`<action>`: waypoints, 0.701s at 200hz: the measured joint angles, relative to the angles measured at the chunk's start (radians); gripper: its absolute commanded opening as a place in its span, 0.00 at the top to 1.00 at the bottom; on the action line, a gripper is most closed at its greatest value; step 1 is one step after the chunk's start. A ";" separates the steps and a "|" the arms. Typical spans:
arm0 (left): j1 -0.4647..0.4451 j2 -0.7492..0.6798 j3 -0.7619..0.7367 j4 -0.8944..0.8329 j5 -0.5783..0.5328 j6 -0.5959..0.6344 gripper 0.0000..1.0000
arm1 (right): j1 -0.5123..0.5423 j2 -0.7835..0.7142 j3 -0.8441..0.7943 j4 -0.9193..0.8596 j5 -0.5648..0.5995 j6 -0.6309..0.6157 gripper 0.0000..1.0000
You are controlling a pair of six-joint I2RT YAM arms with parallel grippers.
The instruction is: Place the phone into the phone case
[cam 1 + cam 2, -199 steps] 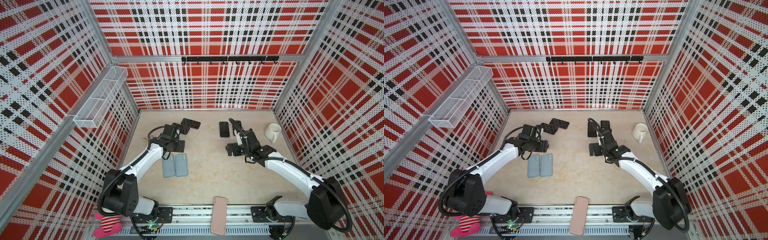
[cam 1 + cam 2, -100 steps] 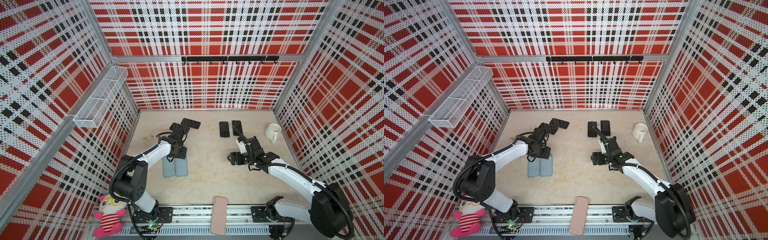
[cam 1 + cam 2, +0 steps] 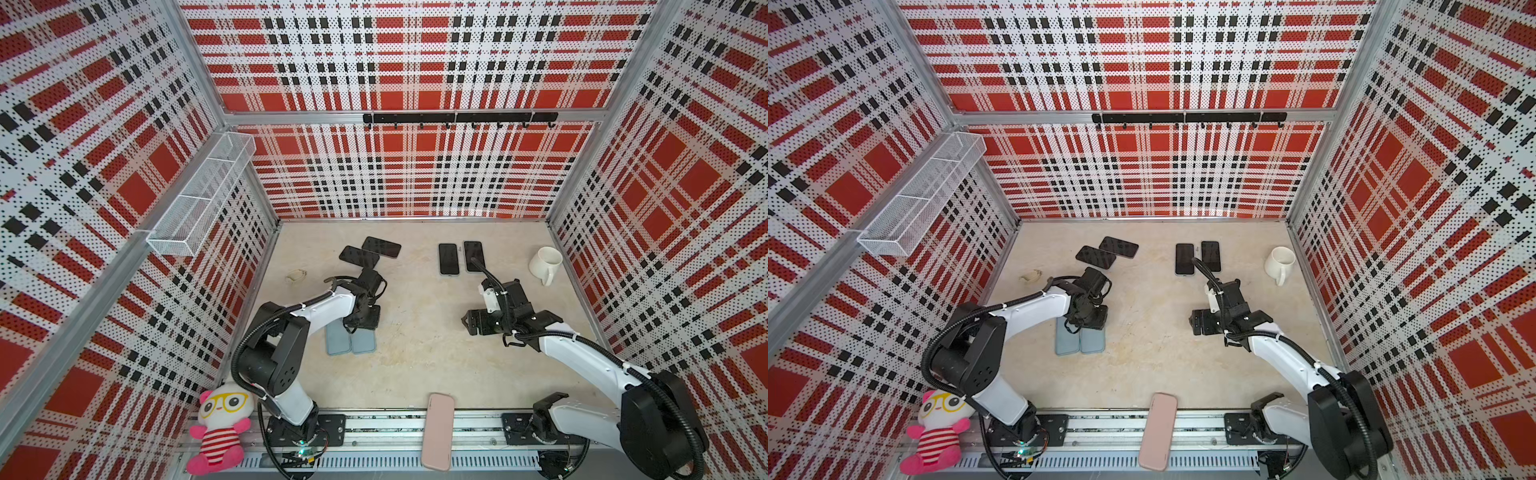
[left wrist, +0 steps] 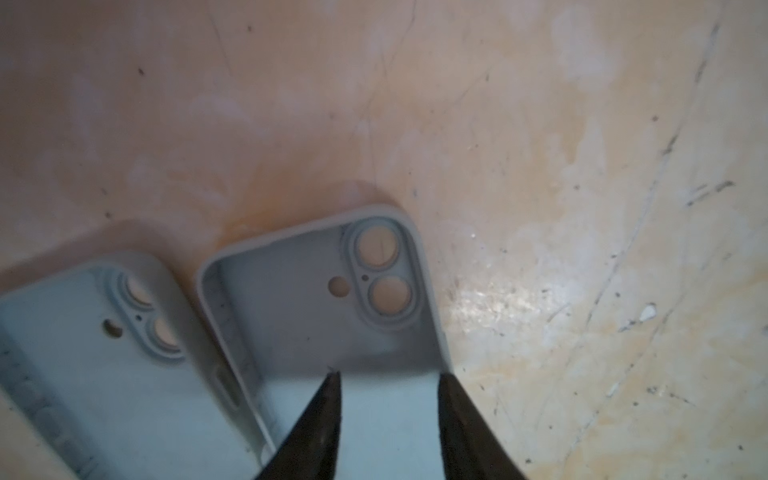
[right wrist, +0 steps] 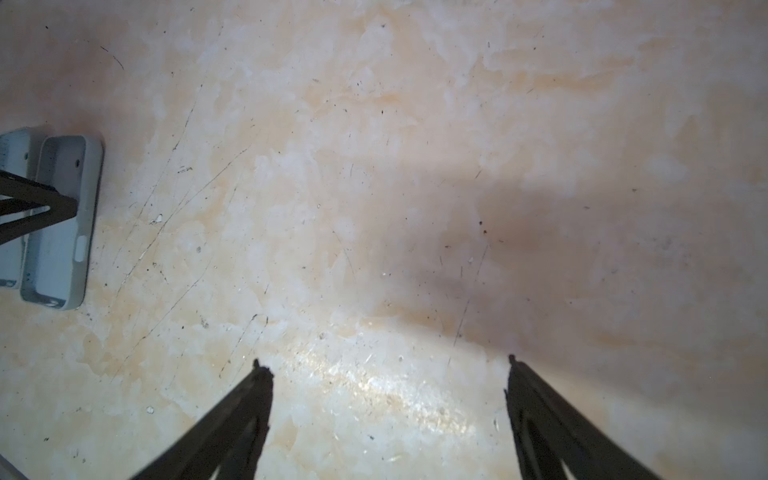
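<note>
A: Where is the left gripper (image 4: pixel 388 380)?
B: Low over two pale blue-grey soft phone cases that lie side by side, hollow side up, on the scuffed beige table (image 3: pixel 415 374). Its fingers are partly spread and straddle one long wall of the case nearer the table's middle (image 4: pixel 316 316) — one fingertip (image 4: pixel 332 384) rests inside the shell, the other sits at the outside of the rim. A clear gap shows between them, so the wall is not pinched.
A: And the other case (image 4: pixel 83 374)?
B: Just beside it, almost touching. Both shells are empty, and the table shows through their round camera cut-outs.
A: The phones?
B: Four flat black slab phones lie toward the far side of the table, apart from the cases. An overlapping pair (image 3: pixel 359 257) lies at a slant beyond the left arm. A parallel pair (image 3: pixel 449 258) lies farther right, and the right arm's cable crosses in front of that pair in both top views.
A: And the right gripper (image 5: pixel 384 365)?
B: Spread wide and holding nothing, above bare table right of centre.
A: Anything else?
B: A white ceramic mug (image 3: pixel 545 264) stands upright near the right wall, and a pink oblong slab with rounded corners (image 3: pixel 436 436) lies across the front rail
</note>
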State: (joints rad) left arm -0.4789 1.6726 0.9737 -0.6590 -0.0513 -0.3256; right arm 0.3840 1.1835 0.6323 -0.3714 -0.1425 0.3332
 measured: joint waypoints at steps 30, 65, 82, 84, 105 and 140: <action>-0.008 0.009 -0.013 0.032 0.007 -0.021 0.77 | -0.004 -0.010 -0.003 0.004 0.000 -0.002 0.10; -0.026 0.010 -0.033 0.108 0.058 -0.064 0.77 | -0.005 -0.010 -0.009 0.004 0.000 -0.003 0.09; -0.049 0.012 -0.041 0.164 0.107 -0.090 0.77 | -0.005 -0.010 -0.010 0.004 0.001 -0.004 0.09; -0.053 0.013 -0.042 0.171 0.113 -0.094 0.77 | -0.005 -0.010 -0.010 0.004 0.001 -0.004 0.09; -0.093 0.034 -0.039 0.248 0.172 -0.132 0.78 | -0.005 -0.010 -0.010 0.004 0.003 -0.004 0.08; -0.159 0.100 0.055 0.285 0.251 -0.134 0.66 | -0.006 -0.016 -0.010 0.002 0.014 -0.012 0.05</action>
State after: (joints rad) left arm -0.6376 1.7721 1.0290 -0.3740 0.1997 -0.4595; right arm 0.3782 1.1675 0.6224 -0.3691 -0.1287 0.3214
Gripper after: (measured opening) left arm 0.279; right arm 0.944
